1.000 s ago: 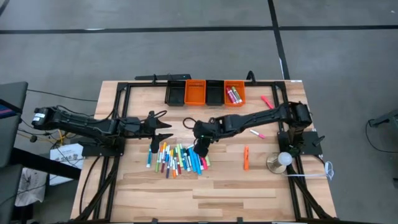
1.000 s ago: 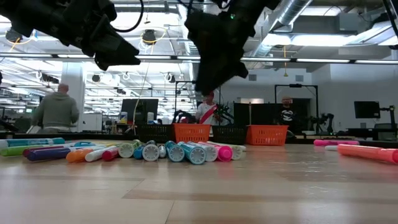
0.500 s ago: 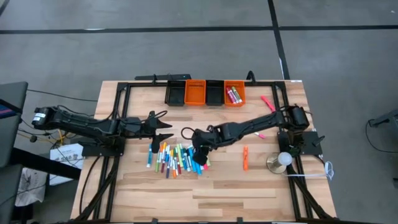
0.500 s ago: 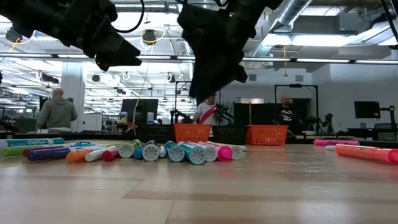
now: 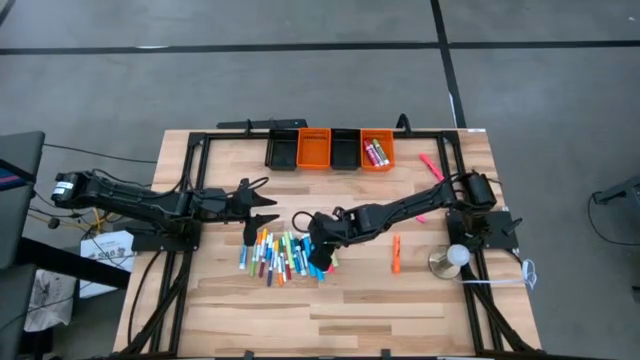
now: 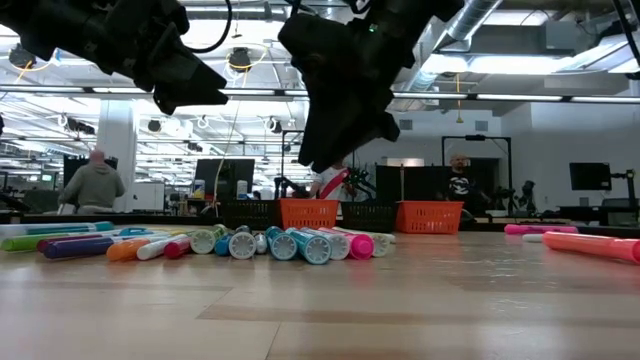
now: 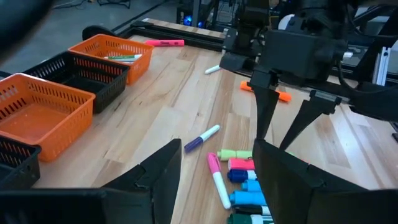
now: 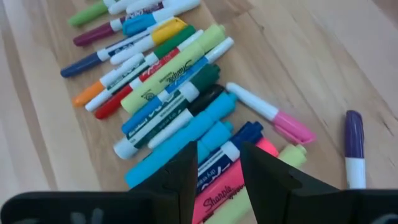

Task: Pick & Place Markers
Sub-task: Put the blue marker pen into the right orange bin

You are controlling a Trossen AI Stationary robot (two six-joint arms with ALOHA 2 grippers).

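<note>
The markers (image 5: 285,255) lie heaped mid-table. Above the heap's right end hangs the right gripper (image 5: 318,258), fingers parted, empty; it should straddle one outer marker squarely. The left gripper (image 5: 262,212) waits nearby, open, empty.

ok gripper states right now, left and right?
Left gripper: open, empty, hovering beside the marker pile.
Right gripper: open, empty, fingers parted just above the pile.
</note>
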